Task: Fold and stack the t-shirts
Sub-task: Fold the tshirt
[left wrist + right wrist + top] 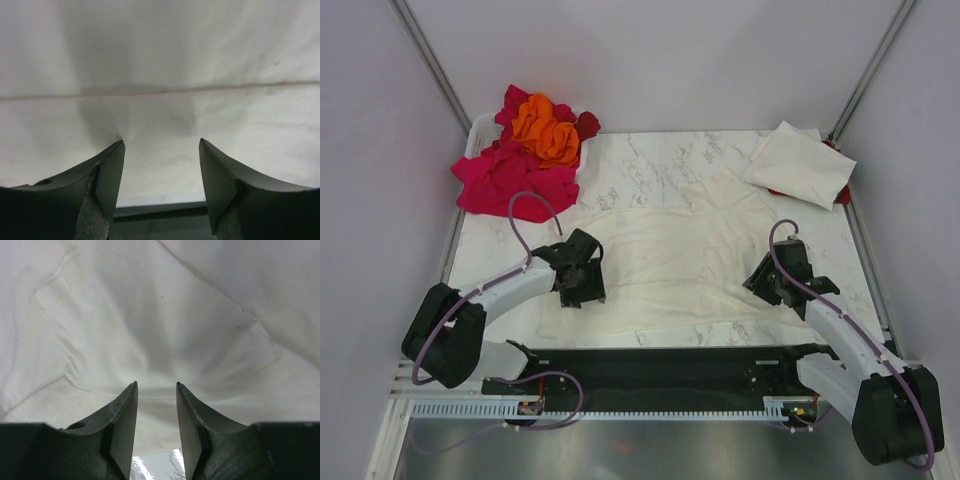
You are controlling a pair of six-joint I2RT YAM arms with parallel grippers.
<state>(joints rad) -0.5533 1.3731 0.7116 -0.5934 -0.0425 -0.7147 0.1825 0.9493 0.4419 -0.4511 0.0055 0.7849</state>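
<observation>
A cream t-shirt [670, 265] lies spread flat across the middle of the marble table. My left gripper [582, 290] is over its near left part. In the left wrist view it [160, 142] is open wide, with its fingertips [118, 150] down on the cream cloth [160, 75] near the hem. My right gripper [765, 280] is at the shirt's right edge. In the right wrist view it [156, 384] is open with a narrower gap, and the cloth [150, 315] puckers toward the tips. A folded cream t-shirt [798, 163] lies at the back right.
A pile of magenta-pink [505, 180], orange [545, 128] and dark red [588, 124] t-shirts spills from a white basket [478, 128] at the back left. Something red [832, 145] shows under the folded shirt. A black strip [670, 365] runs along the table's near edge.
</observation>
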